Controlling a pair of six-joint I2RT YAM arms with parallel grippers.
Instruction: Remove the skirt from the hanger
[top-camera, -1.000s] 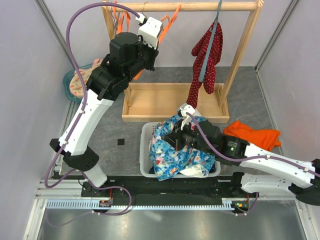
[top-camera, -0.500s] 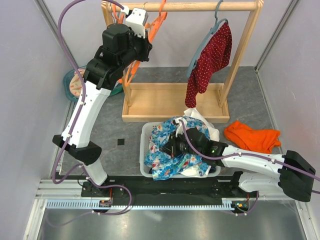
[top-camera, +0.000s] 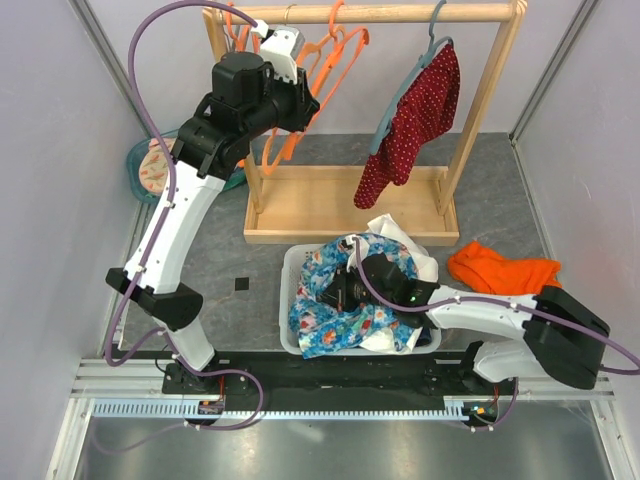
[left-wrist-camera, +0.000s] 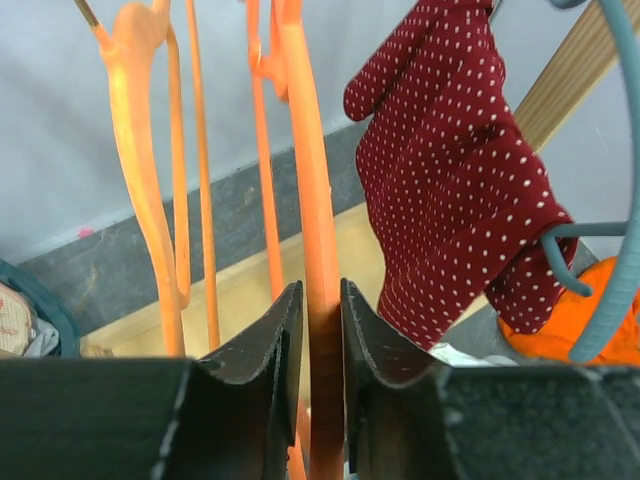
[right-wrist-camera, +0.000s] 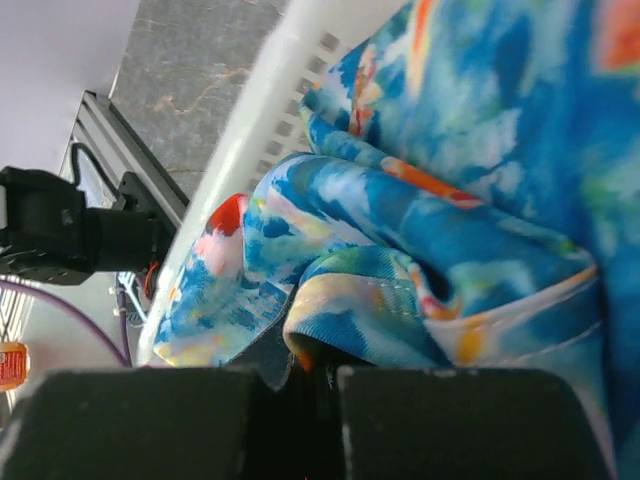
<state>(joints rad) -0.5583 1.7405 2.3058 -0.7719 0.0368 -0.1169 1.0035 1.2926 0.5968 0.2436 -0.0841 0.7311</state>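
Observation:
My left gripper (top-camera: 305, 62) is up at the rail, shut on the thin bar of an orange hanger (left-wrist-camera: 318, 200); the jaws pinch the bar from both sides. The hanger is bare, and other orange hangers (top-camera: 340, 48) hang beside it. The dark navy denim skirt is not in view. My right gripper (top-camera: 347, 287) is down in the white basket (top-camera: 291, 300), shut on a fold of the blue floral garment (right-wrist-camera: 420, 300), which fills the right wrist view.
A wooden rack (top-camera: 400, 14) with a tray base (top-camera: 330, 205) stands at the back. A red dotted garment (top-camera: 415, 110) hangs on a grey-blue hanger (top-camera: 400, 95). An orange cloth (top-camera: 500, 270) lies at the right. A teal basket (top-camera: 150, 170) sits at the left.
The left arm has barely moved, still holding the orange hanger. The red garment has swung on its hanger. The right gripper has moved down, deeper into the basket.

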